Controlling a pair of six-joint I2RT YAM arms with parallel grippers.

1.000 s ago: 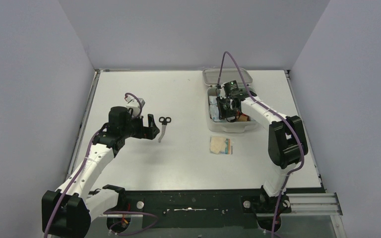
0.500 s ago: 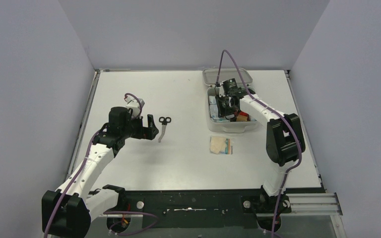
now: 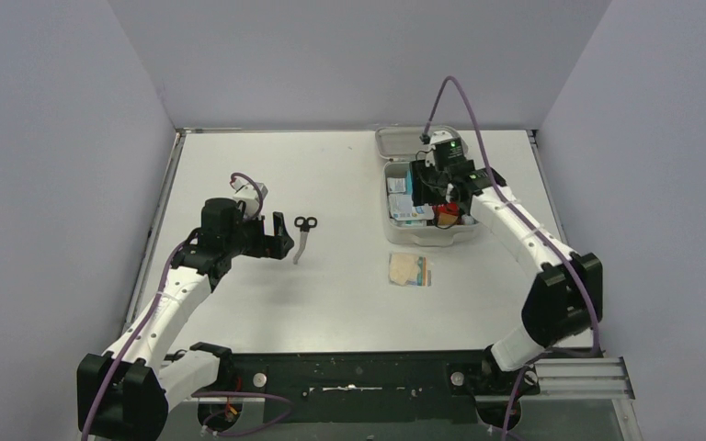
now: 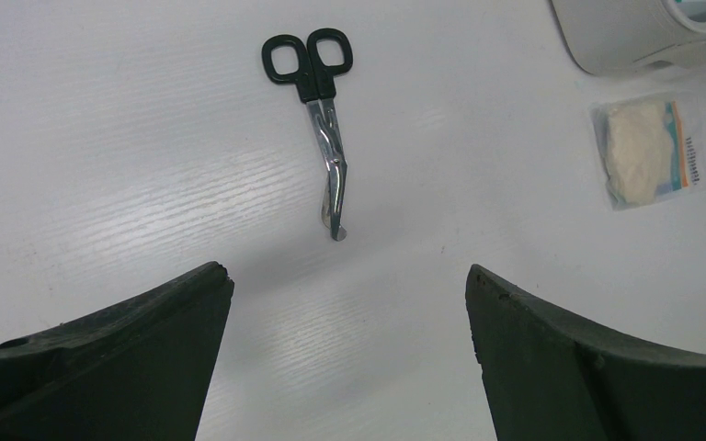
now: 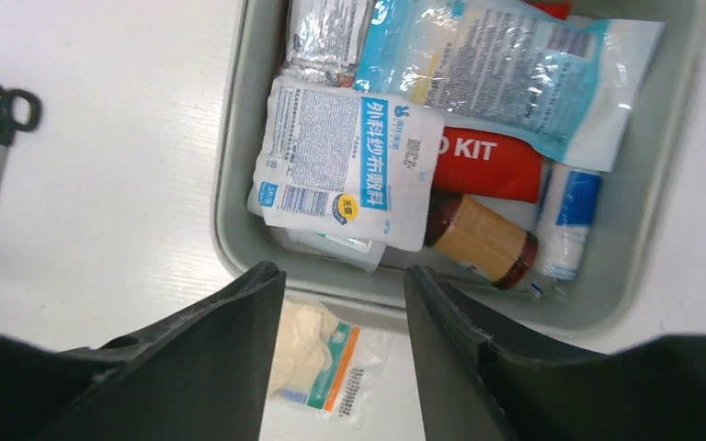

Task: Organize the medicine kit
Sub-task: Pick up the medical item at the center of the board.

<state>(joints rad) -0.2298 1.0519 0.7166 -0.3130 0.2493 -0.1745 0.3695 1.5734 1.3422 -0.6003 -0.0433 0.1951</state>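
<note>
Several packets (image 5: 345, 161) inside medicine kit (image 5: 230, 197)

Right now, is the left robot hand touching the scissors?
Apart. The left wrist view shows the left gripper open, with a strip of bare table between the tip of the scissors and both fingers.

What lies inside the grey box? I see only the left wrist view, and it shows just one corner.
Observer: In the medicine kit lie a white packet with blue print, a red pouch and a brown bottle.
Operator: Where is the right gripper?
Observer: It hangs over the medicine kit, jaws apart, holding nothing.
</note>
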